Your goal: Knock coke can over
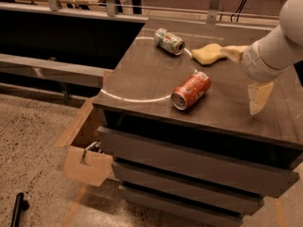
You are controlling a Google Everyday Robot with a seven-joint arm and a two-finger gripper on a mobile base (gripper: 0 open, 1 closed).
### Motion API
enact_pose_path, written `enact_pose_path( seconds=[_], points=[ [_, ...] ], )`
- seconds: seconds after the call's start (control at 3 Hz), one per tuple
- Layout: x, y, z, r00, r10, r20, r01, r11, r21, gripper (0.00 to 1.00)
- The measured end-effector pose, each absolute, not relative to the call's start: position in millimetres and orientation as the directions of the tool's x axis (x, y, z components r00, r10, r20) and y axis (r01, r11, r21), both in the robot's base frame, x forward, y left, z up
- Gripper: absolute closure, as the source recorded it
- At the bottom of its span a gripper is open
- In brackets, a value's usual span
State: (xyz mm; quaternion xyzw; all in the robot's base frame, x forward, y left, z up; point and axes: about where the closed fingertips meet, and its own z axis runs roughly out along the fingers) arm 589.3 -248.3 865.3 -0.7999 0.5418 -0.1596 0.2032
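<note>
The red-orange metal coke can with a silver top [191,90] lies on its side near the middle of the dark brown table [142,79]. It looks light, thin and smooth, so it should roll or dent easily. A soft push on its side would move it. To hold it, pinch across its round middle. The white arm's gripper [226,82] is at 3 o'clock from the can, not touching it. Its two tan fingers [259,97] are spread wide and hold nothing. A green-and-white can [169,40] lies at 11 o'clock.
</note>
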Motion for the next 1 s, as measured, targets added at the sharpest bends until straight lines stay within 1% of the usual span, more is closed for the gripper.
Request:
enact_pose_path(
  seconds=[0.33, 0.67, 1.0],
  points=[
    [596.1, -285.5, 870.1, 0.186, -0.981, -0.06, -0.841, -0.127, -0.527, 0.0],
    [597.7, -292.3, 871.0, 0.121, -0.987, -0.102, -0.848, -0.05, -0.527, 0.0],
    [597.7, -292.3, 871.0, 0.121, -0.987, -0.102, -0.848, -0.05, -0.527, 0.0]
  ],
)
